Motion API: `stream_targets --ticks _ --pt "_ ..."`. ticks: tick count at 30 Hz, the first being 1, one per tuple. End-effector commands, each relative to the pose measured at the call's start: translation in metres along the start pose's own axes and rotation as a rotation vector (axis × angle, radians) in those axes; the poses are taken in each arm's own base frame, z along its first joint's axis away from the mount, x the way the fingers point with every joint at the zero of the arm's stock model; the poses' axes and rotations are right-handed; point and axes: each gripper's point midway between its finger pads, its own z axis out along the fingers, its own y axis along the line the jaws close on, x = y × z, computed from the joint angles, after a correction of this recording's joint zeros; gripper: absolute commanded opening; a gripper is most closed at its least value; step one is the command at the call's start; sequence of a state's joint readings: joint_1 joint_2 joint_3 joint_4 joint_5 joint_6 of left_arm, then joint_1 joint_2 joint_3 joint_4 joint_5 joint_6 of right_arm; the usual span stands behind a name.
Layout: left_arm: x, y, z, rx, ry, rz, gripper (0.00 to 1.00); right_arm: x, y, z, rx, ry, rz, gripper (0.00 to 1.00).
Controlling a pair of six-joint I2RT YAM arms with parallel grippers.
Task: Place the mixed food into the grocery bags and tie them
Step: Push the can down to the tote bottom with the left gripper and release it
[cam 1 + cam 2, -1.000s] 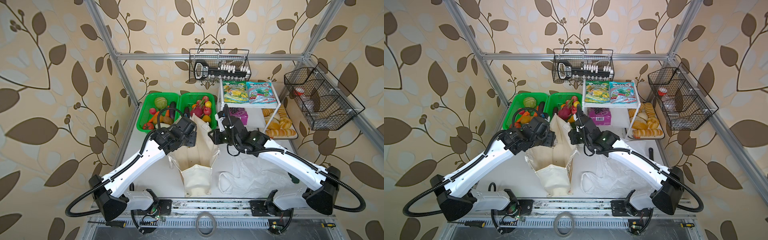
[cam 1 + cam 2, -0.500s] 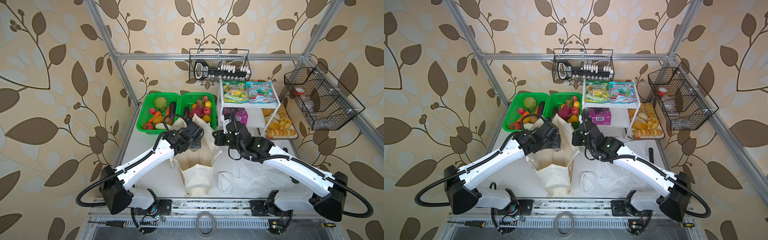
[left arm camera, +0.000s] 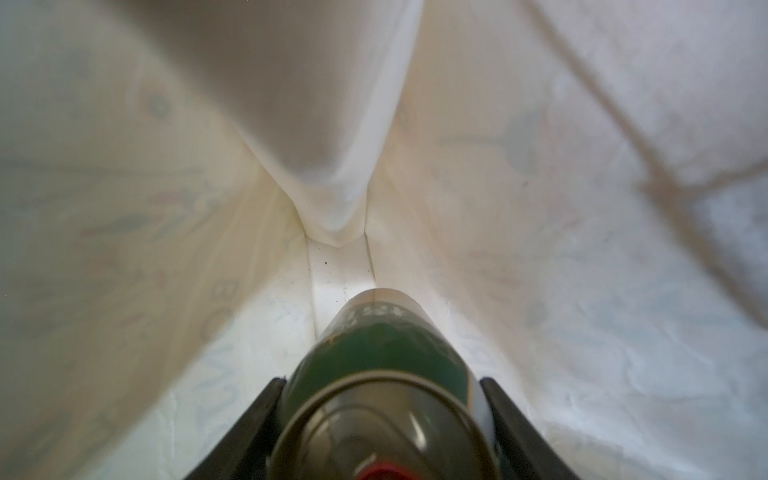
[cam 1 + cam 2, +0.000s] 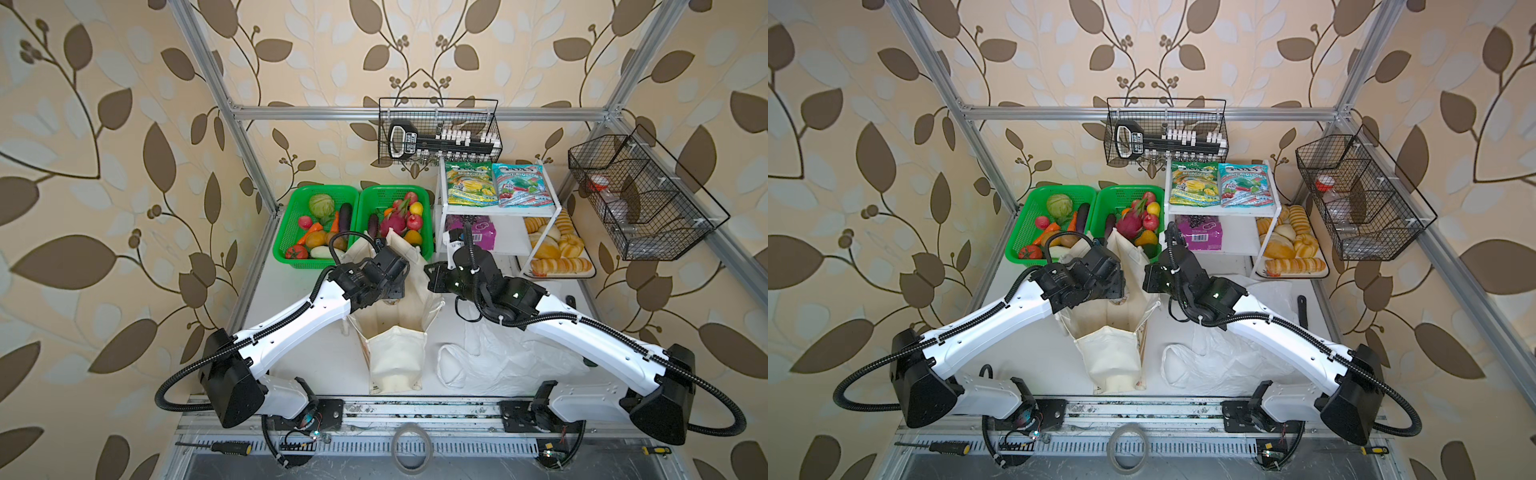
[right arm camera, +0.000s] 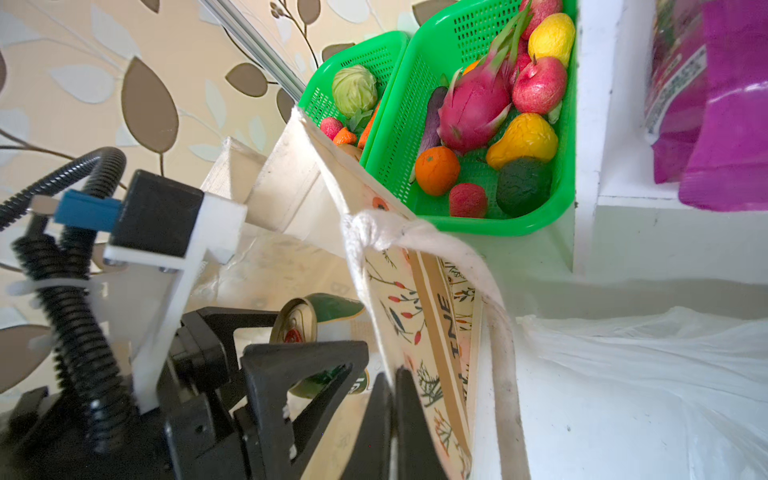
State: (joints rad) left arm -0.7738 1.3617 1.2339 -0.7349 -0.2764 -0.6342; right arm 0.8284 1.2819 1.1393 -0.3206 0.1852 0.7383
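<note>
Arms bent over tote [image 4: 397, 357]: left jaws grasp can [image 3: 382, 357] inside, right jaws pinch rim.

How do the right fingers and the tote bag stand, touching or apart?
Touching. The right wrist view shows the right gripper with its fingers shut on the tote bag, the cloth wall pinched between them.

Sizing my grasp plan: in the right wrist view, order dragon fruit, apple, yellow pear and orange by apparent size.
1. dragon fruit
2. yellow pear and apple, too alike to split
3. orange
</note>
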Motion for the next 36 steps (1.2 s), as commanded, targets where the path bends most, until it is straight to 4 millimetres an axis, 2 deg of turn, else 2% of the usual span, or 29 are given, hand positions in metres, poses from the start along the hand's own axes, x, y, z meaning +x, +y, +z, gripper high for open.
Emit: stream_targets --ticks 1,5,8,13,19,24,30,33,36 --pt "-0.025 -0.02 -0.044 0.162 -0.112 -0.046 0.1 -0.005 0.0 -0.006 -0.007 -0.03 0.03 0.0" --pt "-0.031 -0.021 -0.077 0.267 -0.189 -0.012 0.09 -0.005 -0.001 -0.006 -0.006 -0.037 0.036 0.0" --pt "-0.021 -0.022 -0.082 0.309 -0.169 0.031 0.08 -0.006 -0.001 -0.007 -0.007 -0.044 0.04 0.0" --pt "0.007 -0.029 -0.064 0.3 -0.009 0.153 0.08 -0.006 0.001 -0.006 -0.016 -0.041 0.035 0.0" --pt "0.007 -0.035 -0.037 0.208 0.09 0.176 0.07 -0.008 0.002 -0.007 -0.022 -0.042 0.032 0.0" --pt "-0.018 -0.01 -0.017 -0.01 0.034 0.085 0.02 -0.01 0.004 -0.011 -0.028 -0.051 0.028 0.0" --pt "-0.05 0.013 -0.005 -0.033 -0.099 -0.098 0.02 -0.008 0.001 -0.015 -0.027 -0.048 0.028 0.0" --pt "-0.058 0.006 0.001 0.013 -0.13 -0.123 0.02 -0.007 0.0 -0.018 -0.033 -0.055 0.039 0.0" --pt "-0.055 -0.007 0.009 0.057 -0.095 -0.121 0.02 -0.007 -0.001 -0.021 -0.048 -0.063 0.053 0.0"
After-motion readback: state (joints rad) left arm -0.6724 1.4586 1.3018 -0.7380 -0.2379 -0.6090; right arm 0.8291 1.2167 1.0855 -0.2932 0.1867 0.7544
